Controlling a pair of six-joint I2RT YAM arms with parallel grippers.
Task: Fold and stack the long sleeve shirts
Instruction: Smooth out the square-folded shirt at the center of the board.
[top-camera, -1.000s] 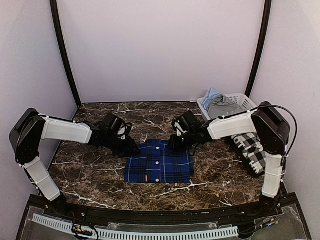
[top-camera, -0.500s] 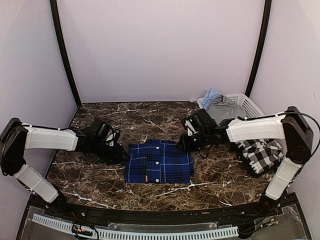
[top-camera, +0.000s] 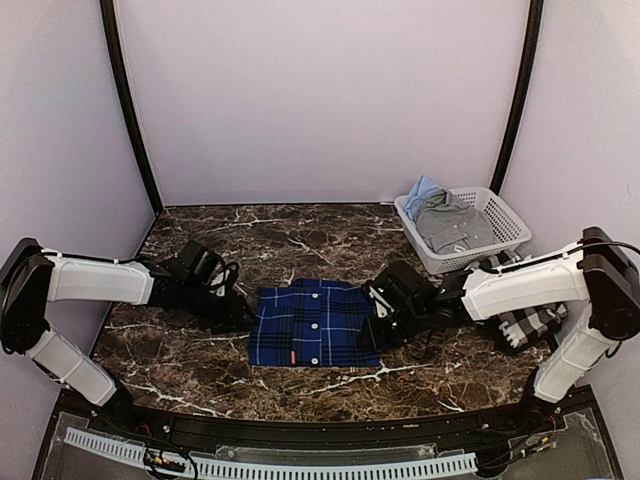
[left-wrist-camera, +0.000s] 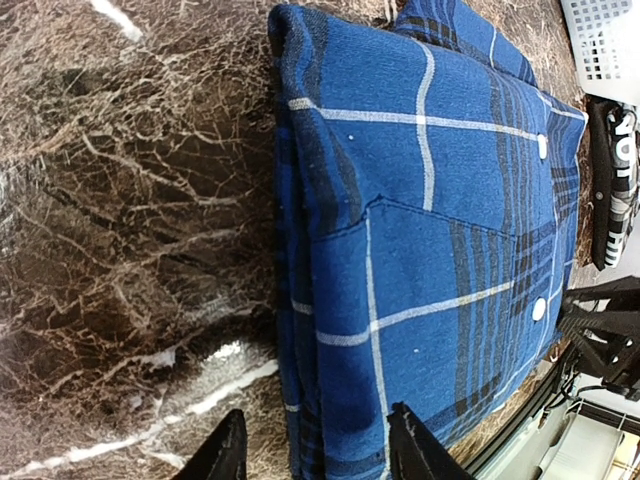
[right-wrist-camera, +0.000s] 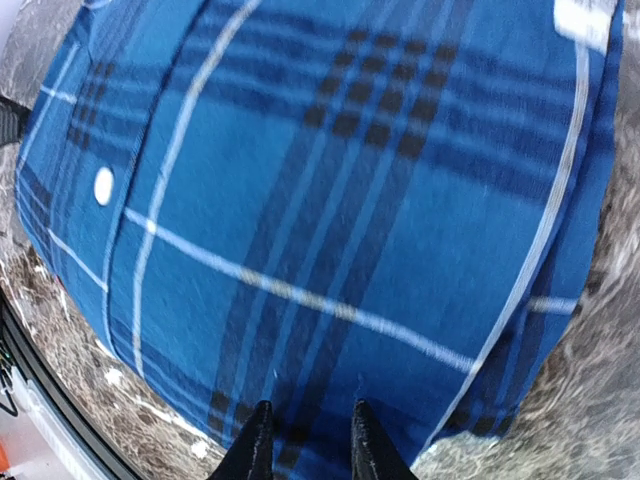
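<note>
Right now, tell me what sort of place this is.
Probably a robot test cell set up for laundry folding. A brown marble-pattern tabletop is closed in by plain lilac walls, a folded royal blue plaid shirt lies at its middle, and a white plastic basket holds clothes.

A royal blue plaid cloth shirt (right-wrist-camera: 330, 200), crossed by black bands and thin white lines, fills nearly the whole view. One round white button (right-wrist-camera: 103, 185) sits near its left side. At the bottom, the right gripper (right-wrist-camera: 312, 445) shows two black fingertips (right-wrist-camera: 258, 440) a narrow gap apart, over the shirt's edge. Brown marble tabletop (right-wrist-camera: 70, 370) with pale veins shows past the cloth at lower left and right.
</note>
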